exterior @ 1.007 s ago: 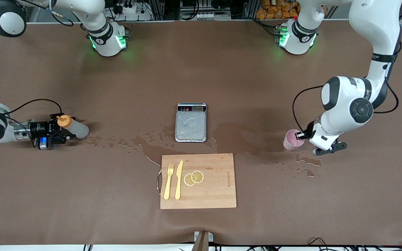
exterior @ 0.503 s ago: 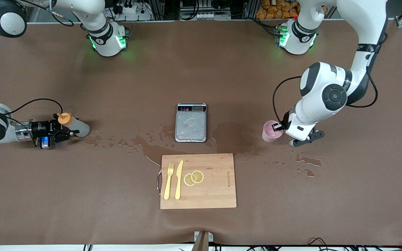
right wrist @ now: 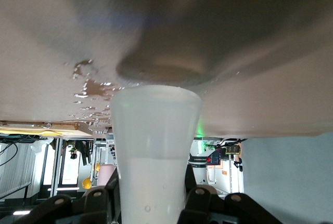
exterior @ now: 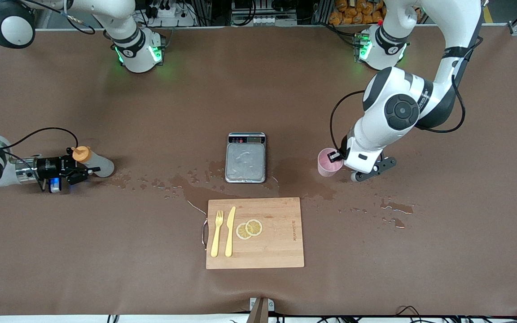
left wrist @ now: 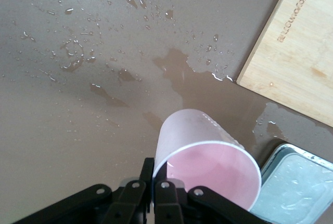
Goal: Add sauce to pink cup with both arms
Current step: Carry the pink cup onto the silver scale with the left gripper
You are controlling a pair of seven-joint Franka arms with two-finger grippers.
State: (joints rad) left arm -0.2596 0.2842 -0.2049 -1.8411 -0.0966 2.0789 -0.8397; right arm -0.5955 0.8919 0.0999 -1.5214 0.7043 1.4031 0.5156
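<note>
You see the left gripper (exterior: 335,157) pinching the rim of the empty cup (exterior: 328,162) near the scale (exterior: 245,158), and the right gripper (exterior: 75,168) clamping the half-full sauce (exterior: 93,163) at the right arm's table edge.

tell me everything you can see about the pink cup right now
The pink cup is a small, pale pink, translucent plastic tumbler, slightly tapered, with a thin round rim. It looks empty inside. The left hand is shut on its rim, pinching the wall between its fingers, and the cup hangs tilted over wet patches on the brown table, beside the steel scale, toward the left arm's end. Nothing else touches it.
</note>
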